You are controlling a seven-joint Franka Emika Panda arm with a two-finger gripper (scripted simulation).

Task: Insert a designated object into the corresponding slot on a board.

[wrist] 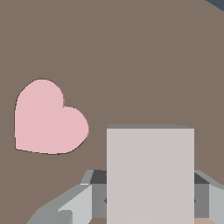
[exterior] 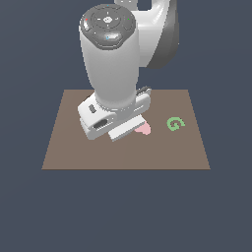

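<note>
Dark slate-blue emptiness surrounds the brown board [exterior: 126, 147], which lies flat with nothing else about it. The pale grey-white block [wrist: 150, 175] sits between the jaws in the wrist view, its broad face filling the space from one grey finger [wrist: 74, 203] to the other, and the fingers appear pressed against its sides, so I judge the gripper [exterior: 125, 129] to be clamped on the block. In the exterior view the block shows only as a pale slab under the hand, low over the board; whether it touches the surface I cannot tell.

Just beside the jaws, off one side of the held block, lies the pink heart [wrist: 47, 118], flat on the board; the exterior view shows it peeping out from under the hand. Farther off from the jaws, toward the exterior view's right, sits the green G [exterior: 174, 123]. The arm's bulky white body hides much of the board behind and beneath the hand.

As for progress, the block seems picked up and carried, so the grasp looks done. The slot itself is not visible in either view: no dark cut-out shows ahead of the block or beside the jaws. What appears left is to bring the block over the slot, square it to the tilted outline, lower it in and let go.
</note>
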